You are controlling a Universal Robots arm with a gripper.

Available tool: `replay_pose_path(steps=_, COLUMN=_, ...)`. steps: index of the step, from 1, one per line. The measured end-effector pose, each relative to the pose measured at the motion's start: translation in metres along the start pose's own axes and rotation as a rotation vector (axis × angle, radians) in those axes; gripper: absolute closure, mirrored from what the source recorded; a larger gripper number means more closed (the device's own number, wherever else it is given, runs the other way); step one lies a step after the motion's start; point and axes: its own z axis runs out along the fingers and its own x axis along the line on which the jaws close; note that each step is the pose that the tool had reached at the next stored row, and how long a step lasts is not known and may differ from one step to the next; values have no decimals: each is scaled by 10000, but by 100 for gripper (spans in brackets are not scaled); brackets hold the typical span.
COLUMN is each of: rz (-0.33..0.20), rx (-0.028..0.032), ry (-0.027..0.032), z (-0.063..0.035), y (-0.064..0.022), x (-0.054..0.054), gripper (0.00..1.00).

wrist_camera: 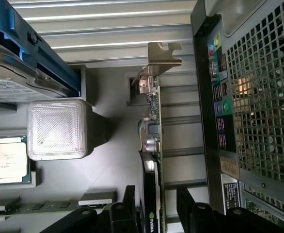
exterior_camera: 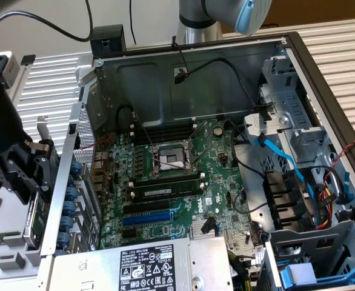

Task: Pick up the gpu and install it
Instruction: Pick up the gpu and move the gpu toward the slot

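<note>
**Item 1: my end effector [wrist_camera: 156,191].** Released. Its two black fingers [wrist_camera: 128,204] are spread wide and stand one on each side of the gpu, with a gap showing on both flanks. I grip nothing.

**Item 2: gpu [wrist_camera: 157,136].** It stands on edge in the grey holder tray [wrist_camera: 108,165], outside the computer case and not yet installed. The green board edge faces my wrist view. The black shroud [wrist_camera: 150,218] with its green logo lies nearest my fingers, and the silver end bracket [wrist_camera: 164,53] is at the far end.

**Item 3: computer case [wrist_camera: 214,145].** It sits just beside the gpu, with its rear port panel and mesh grille toward the tray. In the exterior view it lies open, and my end effector hangs outside its wall on the exterior view's left.

**Item 4: motherboard [exterior_camera: 183,200].** Green, lying flat inside the case. It carries a processor socket [exterior_camera: 168,159], a long black memory stick [exterior_camera: 165,189] and a blue expansion slot [exterior_camera: 146,218].

**Item 5: tray contents.**
- A processor chip [wrist_camera: 6,160] sits in a recess, well apart from the gpu.
- A silver block [wrist_camera: 59,128] stands between the chip and the gpu.
- A drive in a blue carrier [wrist_camera: 21,63] is also there.

**Item 6: power supply [exterior_camera: 147,267].** Silver and labelled. Blue cables [exterior_camera: 280,151] run on the exterior view's right.
</note>
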Motion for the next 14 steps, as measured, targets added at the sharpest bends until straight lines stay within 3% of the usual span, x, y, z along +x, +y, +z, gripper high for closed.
replay_pose_path(steps=5, rz=15, rx=-38, ry=3, z=82, y=3, x=9, gripper=53)
replay_pose_path(steps=10, rz=16, rx=-58, ry=5, z=90, y=5, x=11, gripper=53)
replay_pose_path(steps=14, rz=44, rx=-198, ry=16, z=95, y=5, x=11, gripper=53)
